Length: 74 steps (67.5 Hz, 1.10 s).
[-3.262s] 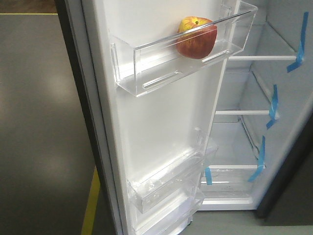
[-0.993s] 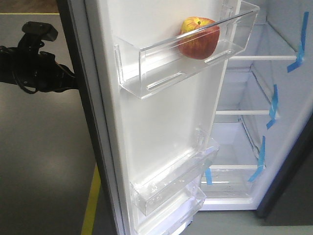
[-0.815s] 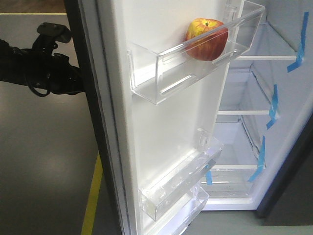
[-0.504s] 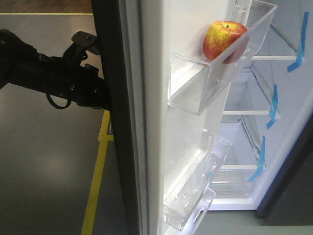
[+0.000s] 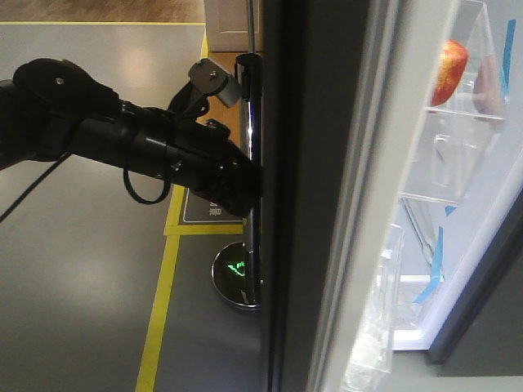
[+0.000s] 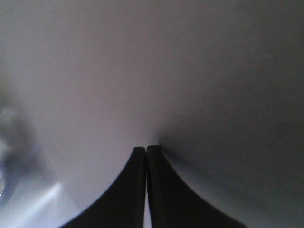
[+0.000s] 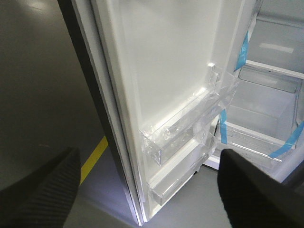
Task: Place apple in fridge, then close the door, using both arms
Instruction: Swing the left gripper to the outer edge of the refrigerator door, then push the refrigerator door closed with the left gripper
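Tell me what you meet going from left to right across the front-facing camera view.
Black jointed left arm → thin chrome stanchion post → flat dark grey outer face of the fridge door → round red-and-yellow apple → blue tape strip at the top right edge.

Door [image 5: 315, 204]: centre of the front view, edge-on, between arm and fridge interior.
Apple [image 5: 452, 72]: upper right, in the upper door bin [image 5: 458, 155] on the door's inner side.
Left arm [image 5: 122, 139]: left of frame, reaching right to the door's outer face.
Left tool [image 6: 146, 149]: tips against that face.
Post [image 5: 252, 122]: behind the arm, just left of the door.
Fridge [image 5: 433, 318]: lower right, behind the door.
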### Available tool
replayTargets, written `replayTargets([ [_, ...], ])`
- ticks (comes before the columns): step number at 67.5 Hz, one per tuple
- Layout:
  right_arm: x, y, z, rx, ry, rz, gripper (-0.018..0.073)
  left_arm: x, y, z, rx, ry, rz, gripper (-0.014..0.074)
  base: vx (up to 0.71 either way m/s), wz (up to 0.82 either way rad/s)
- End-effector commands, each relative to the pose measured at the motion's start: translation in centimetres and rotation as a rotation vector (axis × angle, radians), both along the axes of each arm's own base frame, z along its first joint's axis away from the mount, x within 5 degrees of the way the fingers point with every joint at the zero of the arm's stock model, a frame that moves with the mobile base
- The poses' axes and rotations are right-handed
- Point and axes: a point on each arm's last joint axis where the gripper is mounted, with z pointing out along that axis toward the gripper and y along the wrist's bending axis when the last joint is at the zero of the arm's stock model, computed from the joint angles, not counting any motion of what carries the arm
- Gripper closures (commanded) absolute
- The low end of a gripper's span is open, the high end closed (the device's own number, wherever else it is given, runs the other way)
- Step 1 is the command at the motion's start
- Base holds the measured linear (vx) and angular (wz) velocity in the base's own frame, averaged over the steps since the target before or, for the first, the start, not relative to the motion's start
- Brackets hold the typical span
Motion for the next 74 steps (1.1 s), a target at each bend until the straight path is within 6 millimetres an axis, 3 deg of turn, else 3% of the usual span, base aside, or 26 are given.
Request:
replayTargets([
  [1,0.1,0.0,0.5,-0.006,-0.001,-0.001,-0.0019,-1.2,-1.2,3.5,-0.169,-0.081,-0.023,0.0602,0.00,0.00],
  [15,0.1,0.0,0.5,-0.006,-0.001,-0.001,-0.0019,-2.1,-3.6,4.8,-0.307,-0.183,-0.054,0.0602,0.00,0.00],
  [36,0.1,0.0,0.5,-0.006,-0.001,-0.001,-0.0019,-2.5,-8.0,5.8,-0.324,-0.309,0.001,0.0602,0.00,0.00],
  [59,0.1,0.0,0.5,-0.006,-0.001,-0.001,-0.0019,-0.2,-13.8,6.7,-0.397,-0.384,-0.002,0.0602,0.00,0.00],
  [74,0.1,0.0,0.5,-0.006,-0.001,-0.001,-0.0019,1.5,-16.6,6.0,-0.426,-0.414,0.002,0.0602,0.00,0.00],
])
